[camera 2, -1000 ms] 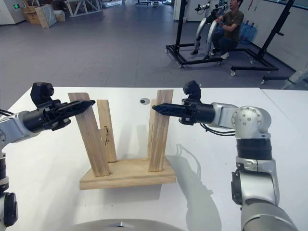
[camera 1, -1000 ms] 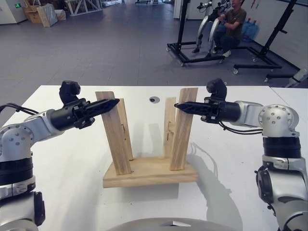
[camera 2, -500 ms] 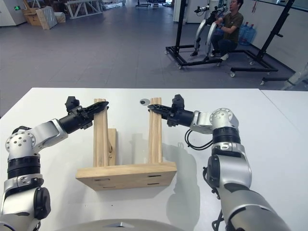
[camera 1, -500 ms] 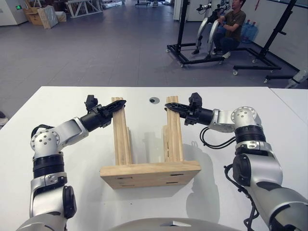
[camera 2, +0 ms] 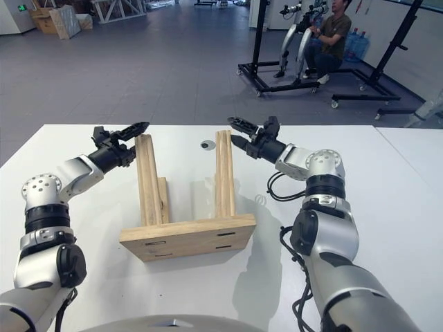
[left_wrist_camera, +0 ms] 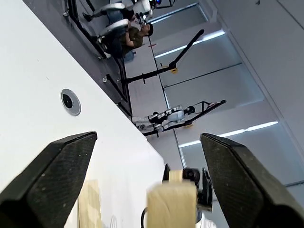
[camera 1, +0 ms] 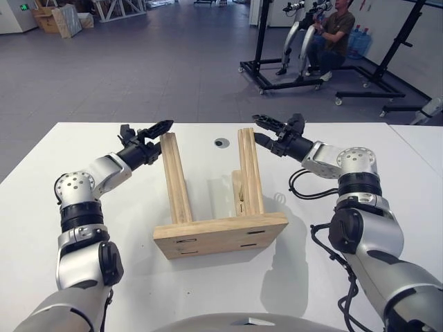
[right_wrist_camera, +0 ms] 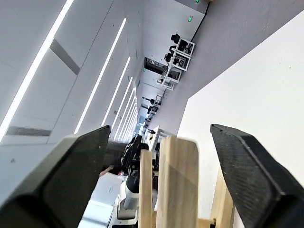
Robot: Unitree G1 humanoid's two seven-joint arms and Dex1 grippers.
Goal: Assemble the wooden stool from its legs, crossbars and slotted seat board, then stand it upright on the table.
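Over the white table (camera 1: 138, 214), the left gripper (camera 1: 156, 131) is hovering, jaws apart, beside the left leg (camera 1: 176, 176) top of the pale wooden stool (camera 1: 220, 234), which is lying on its side, legs pointing away. The right gripper (camera 1: 264, 129) is hovering likewise, jaws apart, by the right leg (camera 1: 250, 173).

Both head cams look forward and down over the desk (camera 1: 208, 166), sharing the stool (camera 1: 220, 235). Wrist cams peek out past the left tool (left_wrist_camera: 147, 137) and right tool (right_wrist_camera: 160, 128), super close to it.
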